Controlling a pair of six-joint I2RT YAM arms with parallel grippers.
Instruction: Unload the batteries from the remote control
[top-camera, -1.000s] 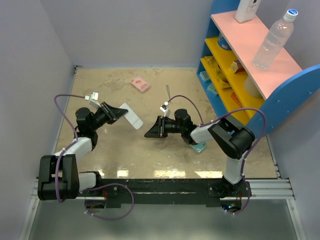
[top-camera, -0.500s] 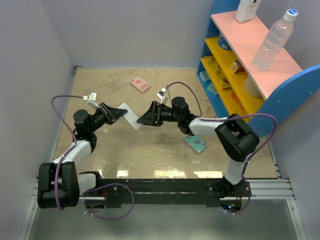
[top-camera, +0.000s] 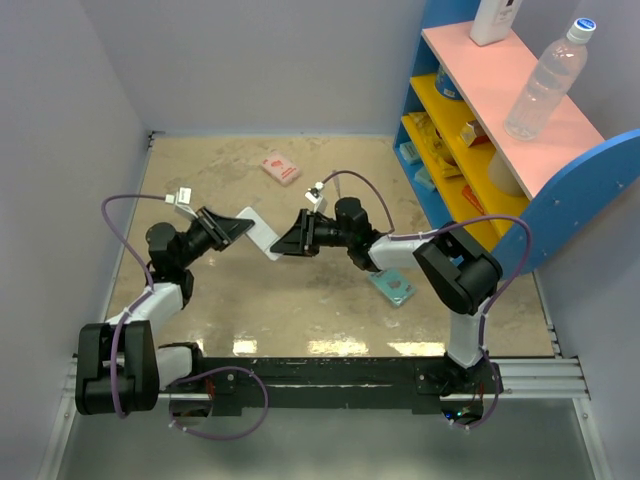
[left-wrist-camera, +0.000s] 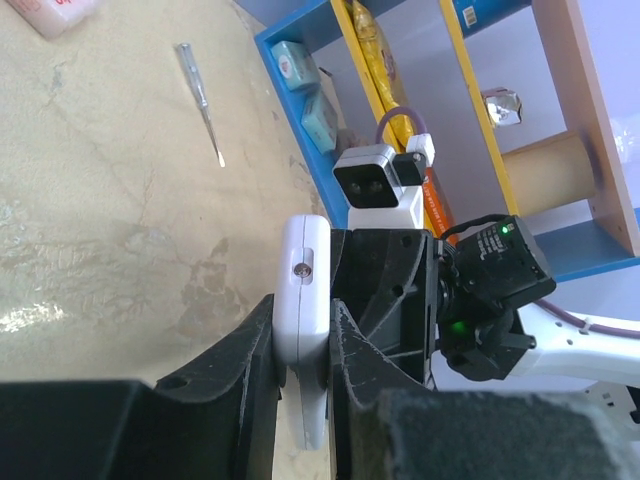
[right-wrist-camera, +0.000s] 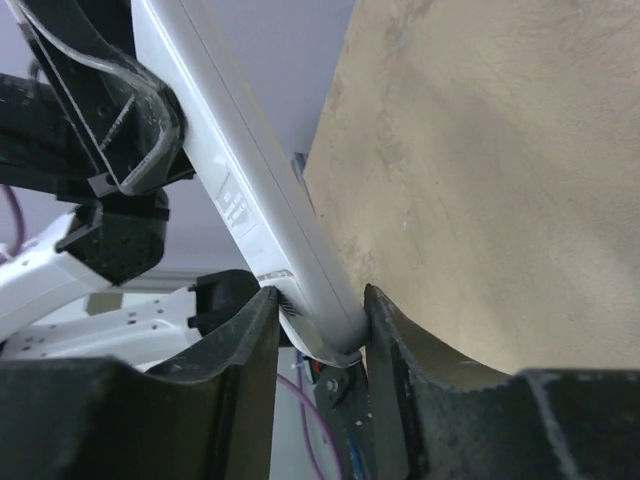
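pink packet (left-wrist-camera: 55, 12): red print, far left, cut off, unreadable
remote control (right-wrist-camera: 240, 190): small grey marks on its side, too blurred to read
white bottle (top-camera: 493, 20): dark label, far right, illegible

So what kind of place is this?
Probably a robot test booth: a left arm and right arm bolted to the table edge, plain walls boxing it in, and a bright shelf holding a bottle.
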